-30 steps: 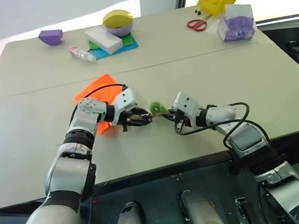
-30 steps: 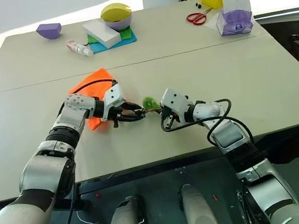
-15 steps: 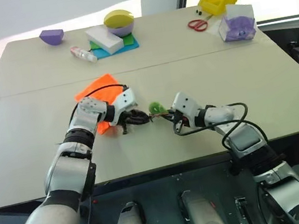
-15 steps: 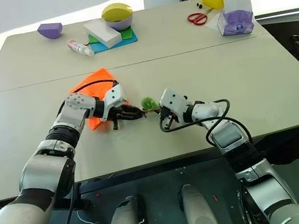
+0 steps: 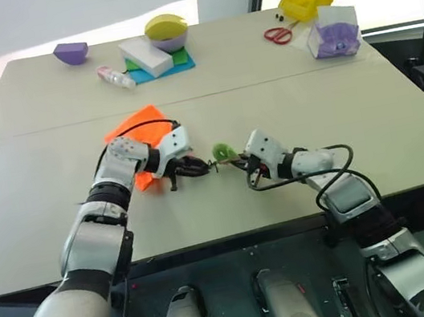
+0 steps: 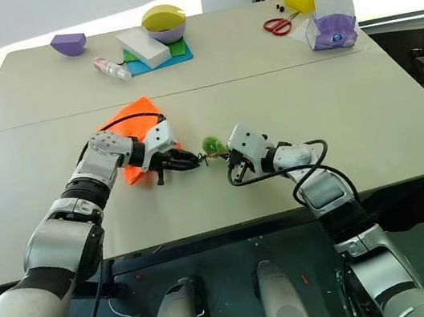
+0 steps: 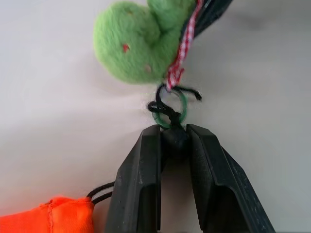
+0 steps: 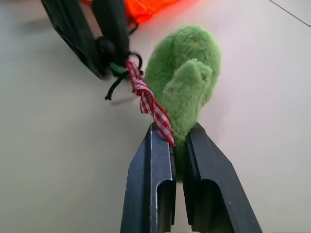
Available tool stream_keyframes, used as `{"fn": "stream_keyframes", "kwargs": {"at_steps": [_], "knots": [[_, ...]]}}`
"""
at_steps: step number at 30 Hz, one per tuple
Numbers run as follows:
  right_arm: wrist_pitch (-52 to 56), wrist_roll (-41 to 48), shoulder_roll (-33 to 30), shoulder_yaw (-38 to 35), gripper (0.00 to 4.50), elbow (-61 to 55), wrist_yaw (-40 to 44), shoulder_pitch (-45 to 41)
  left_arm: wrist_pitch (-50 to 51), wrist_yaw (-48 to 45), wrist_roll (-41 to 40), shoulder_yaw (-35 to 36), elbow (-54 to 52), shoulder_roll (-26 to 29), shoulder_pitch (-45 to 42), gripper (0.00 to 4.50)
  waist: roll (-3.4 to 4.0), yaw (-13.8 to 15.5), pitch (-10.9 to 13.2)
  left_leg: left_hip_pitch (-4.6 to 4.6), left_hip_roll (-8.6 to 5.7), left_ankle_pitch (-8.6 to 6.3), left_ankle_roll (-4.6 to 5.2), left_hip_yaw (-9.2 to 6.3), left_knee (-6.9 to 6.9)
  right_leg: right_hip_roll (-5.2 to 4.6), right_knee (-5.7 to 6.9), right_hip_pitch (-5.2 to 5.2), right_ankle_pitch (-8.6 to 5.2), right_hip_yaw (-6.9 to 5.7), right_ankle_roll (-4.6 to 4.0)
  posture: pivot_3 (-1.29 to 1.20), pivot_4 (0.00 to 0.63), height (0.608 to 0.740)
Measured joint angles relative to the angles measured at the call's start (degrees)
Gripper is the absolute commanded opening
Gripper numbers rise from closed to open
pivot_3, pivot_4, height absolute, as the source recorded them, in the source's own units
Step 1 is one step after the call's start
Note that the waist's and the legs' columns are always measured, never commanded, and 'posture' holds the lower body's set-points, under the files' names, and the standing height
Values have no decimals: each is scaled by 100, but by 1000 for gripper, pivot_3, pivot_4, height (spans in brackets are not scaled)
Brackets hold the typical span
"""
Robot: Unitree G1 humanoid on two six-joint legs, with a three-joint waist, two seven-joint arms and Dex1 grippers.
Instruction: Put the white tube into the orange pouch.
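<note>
Left claw (image 7: 174, 141) clamps the cord bead; right claw (image 8: 176, 145) clamps the green plush (image 8: 187, 77) (orange pouch (image 5: 142, 129) behind).

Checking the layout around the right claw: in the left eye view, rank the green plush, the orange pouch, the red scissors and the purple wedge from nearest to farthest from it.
1. Green plush: pinched in the right claw.
2. Orange pouch: to its left, under the left arm.
3. Red scissors: far edge, right side.
4. Purple wedge: far left corner.

The orange pouch (image 6: 132, 131) is seen lying crumpled on the table (image 6: 366, 108), its dark cord (image 7: 102, 190) stretched to a green ring (image 7: 170, 111).
</note>
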Motion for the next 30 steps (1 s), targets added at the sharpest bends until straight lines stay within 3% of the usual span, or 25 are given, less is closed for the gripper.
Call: {"fn": "stream_keyframes", "kwargs": {"at_steps": [9,18,24,26,27,28,30], "knots": [[-513,-94,-508,-339,0,901,-197,-373,-58,-324,-97,46,-825,839,233,823,0,-3,0,0,1,0,0,1,-6,-1,-2,-2,-1,0,0,0,150,740],[-1008,-374,-698,-371,0,2087,-753,-961,478,-323,-610,129,-2445,1311,1288,823,1,-4,0,0,2,0,0,2,-6,-1,0,-3,-1,1,0,0,150,740],[-1301,-601,-700,-227,0,2514,-983,-1151,579,-65,-750,178,-2791,1375,1537,823,1,2,0,0,0,1,1,3,0,-4,-1,0,-1,1,0,0,150,740],[-1164,-478,-678,-275,0,2450,-856,-1122,738,60,-833,218,-2854,1356,1606,1395,1,0,0,2,1,1,1,3,-2,-3,1,0,-1,1,1,0,150,740],[-1058,-388,-664,-330,759,2388,-773,-1081,806,90,-871,236,-2888,1336,1638,1661,1,1,0,2,1,1,1,2,-2,-2,1,1,0,1,1,0,150,740],[-894,-268,-662,-383,1041,2268,-626,-989,868,114,-923,254,-2942,1316,1696,2123,1,5,0,3,2,1,1,2,-2,-2,2,2,-1,1,2,0,150,740],[-679,-102,-645,-471,2021,2010,-474,-813,969,203,-986,280,-3019,1293,1779,3155,1,2,0,4,1,1,1,2,0,-2,6,2,-1,1,2,0,150,740]]}}
